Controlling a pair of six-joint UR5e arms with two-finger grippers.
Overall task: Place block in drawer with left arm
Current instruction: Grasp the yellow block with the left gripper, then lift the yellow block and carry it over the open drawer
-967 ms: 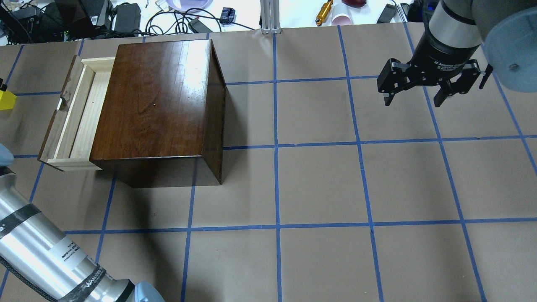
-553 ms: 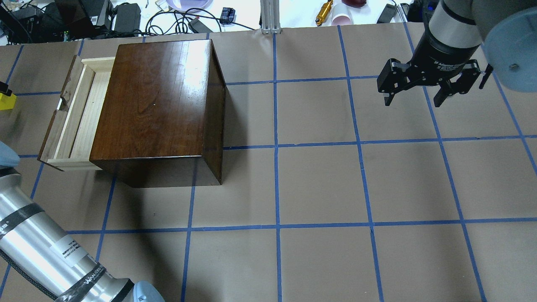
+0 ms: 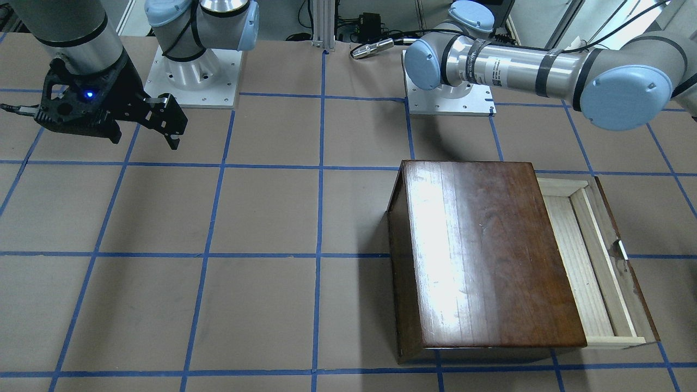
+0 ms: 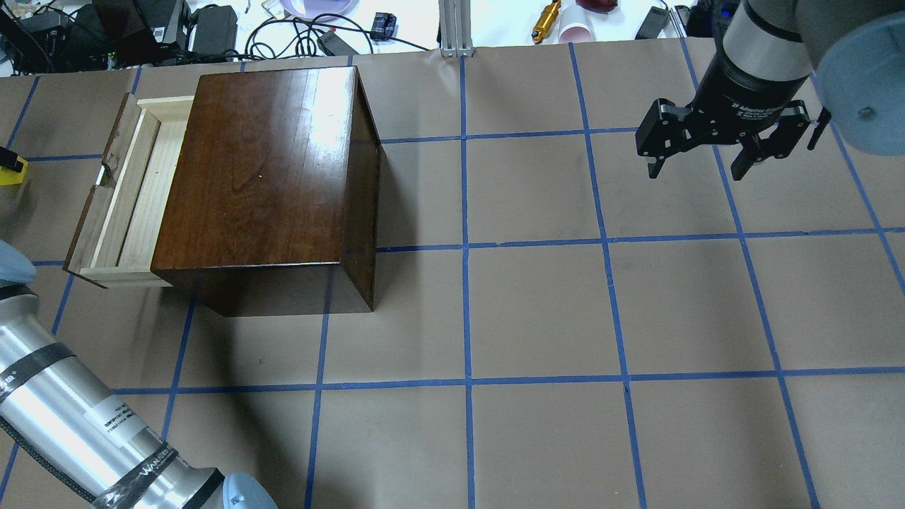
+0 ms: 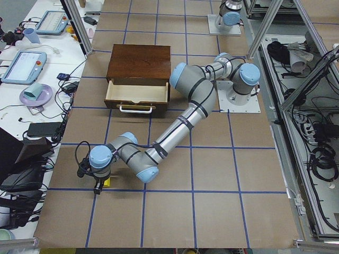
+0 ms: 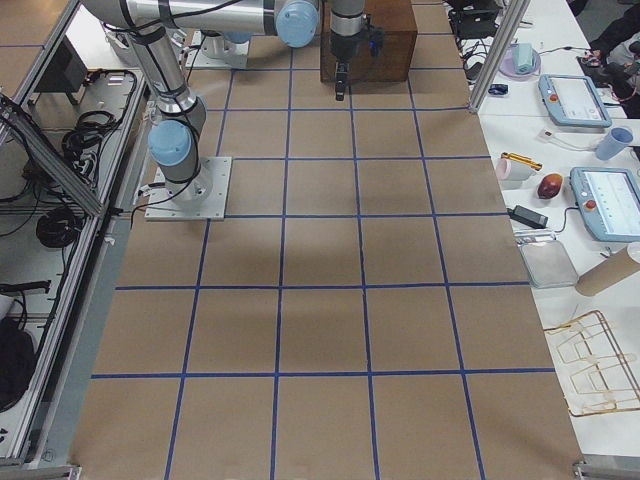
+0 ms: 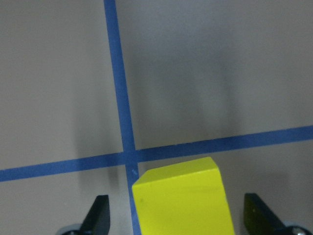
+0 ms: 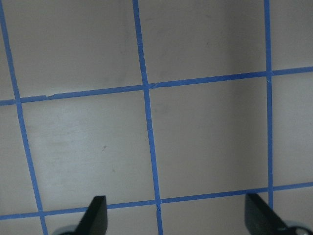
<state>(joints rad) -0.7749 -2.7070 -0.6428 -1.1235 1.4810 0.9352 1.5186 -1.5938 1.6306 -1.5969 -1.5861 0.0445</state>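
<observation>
Bright yellow cube block (image 7: 181, 200) sits right under the left wrist camera, between the two black fingers (image 7: 99, 215) of the left gripper (image 7: 177, 210). You can see a strip of surface on either side of it, so the fingers are spread wider than the block and touch it on neither side. It lies just beside a crossing of blue tape lines (image 7: 128, 156) on the brown paper-covered surface (image 4: 537, 311).

In your left-end view, the silver-grey left arm (image 5: 175, 135) with light-blue joint caps stretches out long and low to reach it, wrist pointing down.

Farther along, well apart from the block, the shallow pale bare-wood drawer (image 4: 138, 191) stands pulled partway out of the glossy dark-brown wooden box (image 4: 261, 170). Its dark front panel and small metal pull (image 5: 136, 108) face the block's end of the surface.

Farthest off, the black right gripper (image 4: 696, 170) hangs above the surface on the other side of the box — its fingers are released and wide apart, with only paper and tape between them in the right wrist view.
</observation>
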